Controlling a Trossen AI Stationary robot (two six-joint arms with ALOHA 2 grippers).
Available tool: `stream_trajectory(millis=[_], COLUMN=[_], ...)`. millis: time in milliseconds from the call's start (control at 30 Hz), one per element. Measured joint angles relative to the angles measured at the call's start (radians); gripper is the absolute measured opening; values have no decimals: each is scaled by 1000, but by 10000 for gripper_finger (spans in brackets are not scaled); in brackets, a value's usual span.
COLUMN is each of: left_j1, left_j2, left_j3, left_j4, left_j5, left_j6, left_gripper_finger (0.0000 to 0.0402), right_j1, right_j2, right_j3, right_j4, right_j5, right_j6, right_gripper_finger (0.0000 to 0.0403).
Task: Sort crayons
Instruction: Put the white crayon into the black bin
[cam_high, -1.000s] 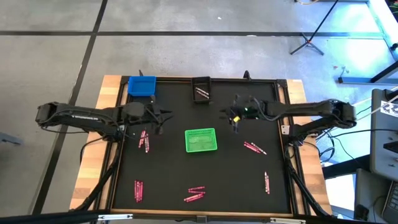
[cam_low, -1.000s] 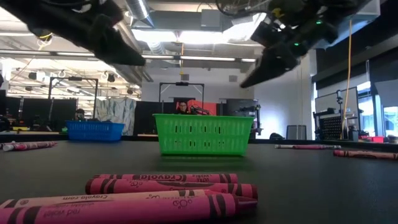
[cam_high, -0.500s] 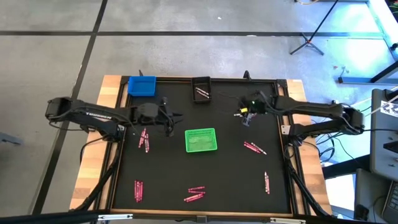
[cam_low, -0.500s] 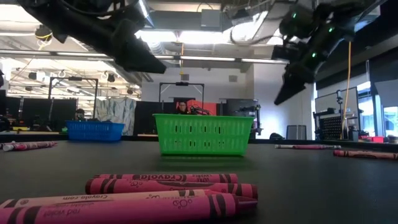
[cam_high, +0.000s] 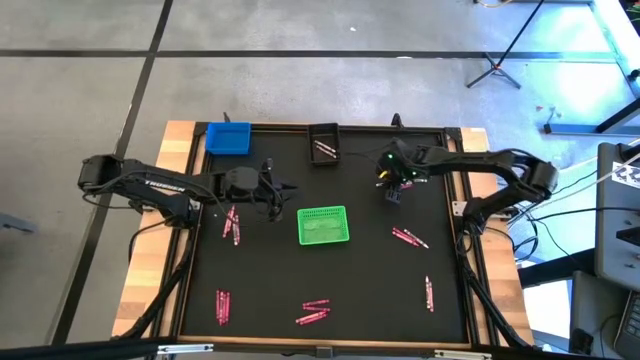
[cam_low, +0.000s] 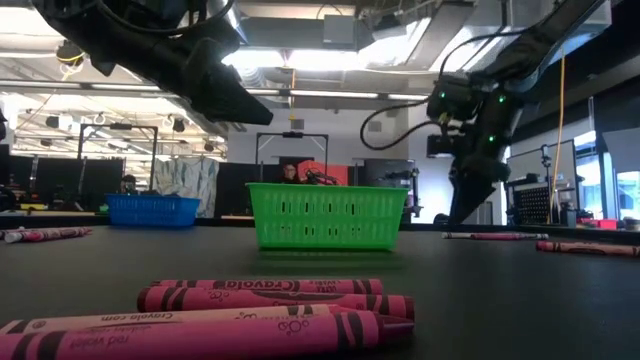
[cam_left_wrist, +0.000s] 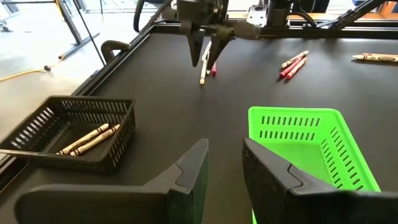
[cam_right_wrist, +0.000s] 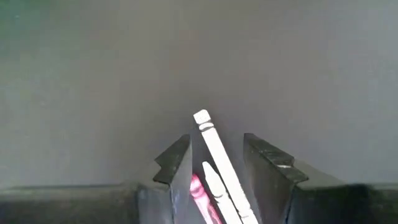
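Note:
My right gripper (cam_high: 391, 193) points down at the black mat right of the green bin (cam_high: 323, 225). It is open. Its fingers stand on either side of two pale crayons (cam_right_wrist: 211, 146) and a pink one (cam_right_wrist: 198, 190) lying on the mat; these also show in the left wrist view (cam_left_wrist: 204, 73). I cannot tell whether the fingers touch them. My left gripper (cam_left_wrist: 225, 146) is open and empty, hovering above the mat left of the green bin (cam_left_wrist: 311, 140). The black bin (cam_left_wrist: 68, 127) holds pale crayons on its floor.
A blue bin (cam_high: 228, 138) stands at the far left corner and the black bin (cam_high: 323, 145) at the far middle. Pink crayons lie in small groups on the mat at the left (cam_high: 230, 222), the near left (cam_high: 222, 305), the near middle (cam_high: 312, 312) and the right (cam_high: 408, 237), (cam_high: 429, 292).
My right gripper has swung from a slant to pointing straight down and come down to the mat over the crayons. My left gripper has moved toward the table's right, closer to the green bin.

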Motion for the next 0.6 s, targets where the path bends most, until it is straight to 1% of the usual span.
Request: stream_trajectory(millis=[200, 267, 333, 433, 600], left_j1=[0, 0, 0, 0, 0], left_j2=[0, 0, 0, 0, 0], left_j3=[0, 0, 0, 0, 0], left_j4=[0, 0, 0, 0, 9], left_j5=[0, 0, 0, 0, 0], left_j6=[18, 18, 18, 18, 18], left_gripper_finger=[90, 90, 90, 90, 90], right_j1=[1, 1, 1, 2, 3], right_j2=[67, 79, 88, 99, 105], right_j3=[0, 0, 0, 2, 4], right_j4=[38, 37, 38, 38, 42], right_j5=[1, 6, 9, 12, 49], right_j6=[-23, -32, -36, -57, -86], right_gripper_finger=[139, 132, 115, 78, 15])
